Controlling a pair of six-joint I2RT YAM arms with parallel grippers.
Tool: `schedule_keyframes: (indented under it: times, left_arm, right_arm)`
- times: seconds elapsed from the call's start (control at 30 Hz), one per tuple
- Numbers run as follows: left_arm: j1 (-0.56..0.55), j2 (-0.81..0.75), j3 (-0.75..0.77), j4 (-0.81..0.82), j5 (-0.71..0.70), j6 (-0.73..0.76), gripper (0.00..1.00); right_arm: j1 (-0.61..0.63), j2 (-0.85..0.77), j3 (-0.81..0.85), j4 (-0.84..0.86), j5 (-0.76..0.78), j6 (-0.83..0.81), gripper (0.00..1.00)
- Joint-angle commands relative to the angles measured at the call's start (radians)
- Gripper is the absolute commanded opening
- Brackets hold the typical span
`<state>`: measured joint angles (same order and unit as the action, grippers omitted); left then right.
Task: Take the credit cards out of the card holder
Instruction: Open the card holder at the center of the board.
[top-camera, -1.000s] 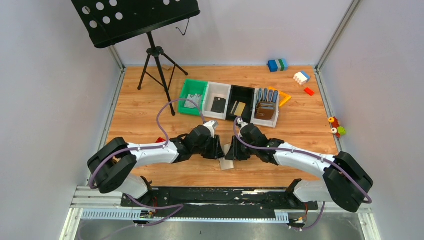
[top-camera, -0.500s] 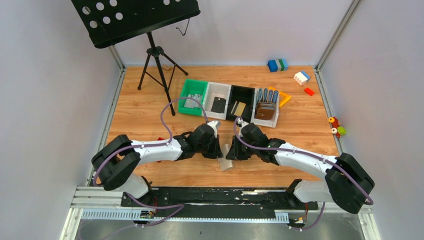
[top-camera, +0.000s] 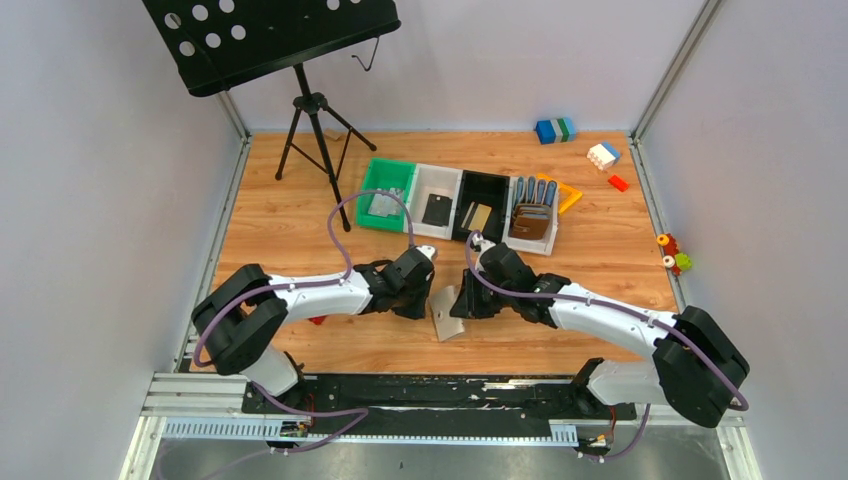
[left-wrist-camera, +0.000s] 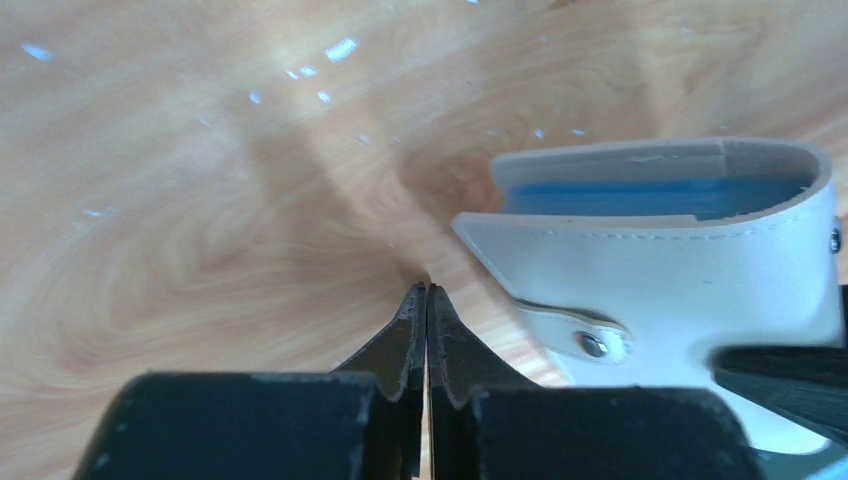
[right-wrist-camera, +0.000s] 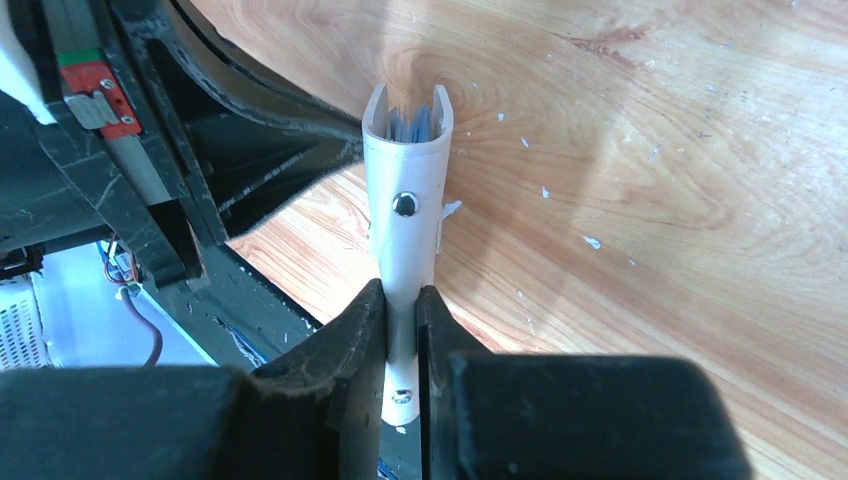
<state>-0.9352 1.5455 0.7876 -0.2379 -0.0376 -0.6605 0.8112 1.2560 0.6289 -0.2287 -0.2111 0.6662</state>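
The card holder (right-wrist-camera: 403, 215), a pale grey bifold, stands on edge over the near middle of the wooden table (top-camera: 290, 190), its open mouth showing the blue edges of the credit cards (right-wrist-camera: 410, 122). It looks light and soft-walled, likely to flex, while the cards look thin, stiff and slick, so their exposed edges are probably the best purchase. The right gripper (right-wrist-camera: 402, 305) pinches the holder below its snap stud (right-wrist-camera: 404, 204). The left gripper (left-wrist-camera: 427, 295) sits just beside it, fingers pressed together on nothing.
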Motion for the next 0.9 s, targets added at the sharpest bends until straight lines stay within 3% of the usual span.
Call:
schedule_keyframes:
  times: [0.0,0.07,0.33,0.4,0.53,0.7,0.87]
  left_arm:
    - [0.003,-0.003,-0.003,-0.138,-0.099,0.066,0.01]
    - [0.002,-0.042,-0.012,-0.138,-0.102,0.067,0.03]
    - [0.002,-0.291,-0.137,0.123,0.083,-0.02,0.53]
    - [0.001,-0.289,-0.154,0.207,0.154,-0.057,0.59]
    - [0.001,-0.23,-0.147,0.27,0.196,-0.093,0.61]
    - [0.001,-0.138,-0.107,0.207,0.145,-0.075,0.6]
    - [0.001,-0.062,-0.081,0.145,0.075,-0.055,0.37]
  right_arm:
    - [0.007,-0.024,0.044,0.02,0.015,-0.019,0.0]
    - [0.006,-0.023,0.042,0.029,0.015,-0.02,0.0]
    - [0.006,-0.003,0.034,0.072,-0.017,-0.006,0.0]
    - [0.007,0.005,0.039,0.077,-0.03,-0.005,0.0]
    - [0.009,0.01,0.039,0.09,-0.043,0.001,0.0]
    - [0.015,0.003,0.029,0.103,-0.05,0.009,0.0]
    - [0.016,-0.007,0.022,0.092,-0.038,0.01,0.0]
